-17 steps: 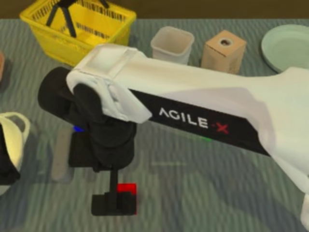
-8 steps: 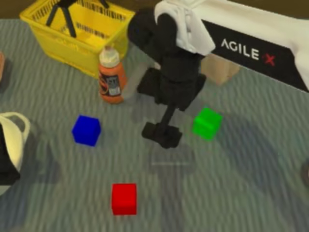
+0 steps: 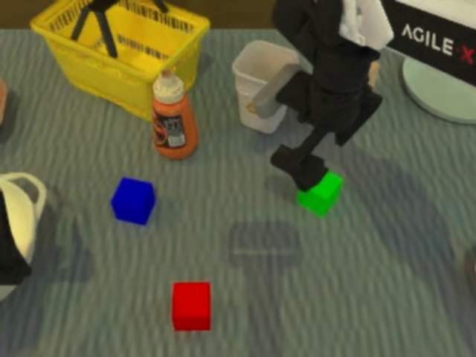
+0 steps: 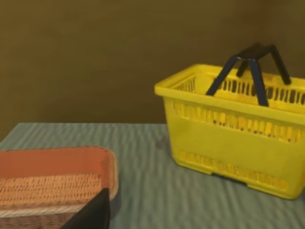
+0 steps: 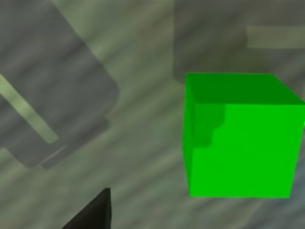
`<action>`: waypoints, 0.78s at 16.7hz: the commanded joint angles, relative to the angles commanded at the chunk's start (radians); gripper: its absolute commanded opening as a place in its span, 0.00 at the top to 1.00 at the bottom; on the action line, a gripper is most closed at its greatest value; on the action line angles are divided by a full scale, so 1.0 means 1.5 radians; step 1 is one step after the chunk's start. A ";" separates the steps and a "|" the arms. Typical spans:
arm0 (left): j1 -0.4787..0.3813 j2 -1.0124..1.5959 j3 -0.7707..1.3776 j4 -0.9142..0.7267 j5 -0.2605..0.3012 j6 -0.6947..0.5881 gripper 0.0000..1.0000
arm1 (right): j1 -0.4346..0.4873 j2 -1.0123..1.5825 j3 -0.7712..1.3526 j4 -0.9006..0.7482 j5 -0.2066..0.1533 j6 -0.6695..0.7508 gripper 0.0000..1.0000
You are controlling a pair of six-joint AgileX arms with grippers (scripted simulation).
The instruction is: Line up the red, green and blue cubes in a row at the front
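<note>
- Right now the right gripper (image 3: 306,167) hangs just over the green cube (image 3: 321,193), at its edge on the white cup (image 3: 264,85) side; touching or not, can't tell.
- Jaw state of the right gripper: can't tell from any view. Only one dark fingertip (image 5: 93,212) shows in the right wrist view, and the cube sits apart from it, not between anything.
- Green cube sits on the table (image 3: 387,282), well apart from the red cube (image 3: 191,305). Red is the one nearest the front edge. Blue cube (image 3: 133,199) is to the left of green, near the orange bottle (image 3: 172,119).
- No row yet, as I read it: green and blue both need to come fwd beside red.
- Risk: gripper looks off-centre over green. Drop straight down and a finger could land on the top face or nudge the cube skew instead of straddling it.
- Top view gives the whole layout w/ all three cubes; right wrist view shows only green up close and the finger's shadow on it.
- Left wrist view shows the yellow basket (image 4: 238,133) and a wicker tray (image 4: 52,183), no cubes. Only a dark fingertip of the left gripper seen; that arm looks parked off by the basket side.
</note>
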State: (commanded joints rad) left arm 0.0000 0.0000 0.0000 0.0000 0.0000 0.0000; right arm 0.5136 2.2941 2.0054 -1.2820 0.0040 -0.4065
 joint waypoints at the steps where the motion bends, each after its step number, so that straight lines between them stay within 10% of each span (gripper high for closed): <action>1: 0.000 0.000 0.000 0.000 0.000 0.000 0.00 | 0.002 -0.001 0.001 -0.001 0.000 -0.001 0.00; 13: 0.000 0.000 0.000 0.000 0.000 0.000 0.00 | 0.001 0.054 -0.149 0.203 0.001 0.002 0.00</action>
State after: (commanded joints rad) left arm 0.0000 0.0000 0.0000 0.0000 0.0000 0.0000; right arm 0.5152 2.3749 1.7816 -0.9775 0.0049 -0.4040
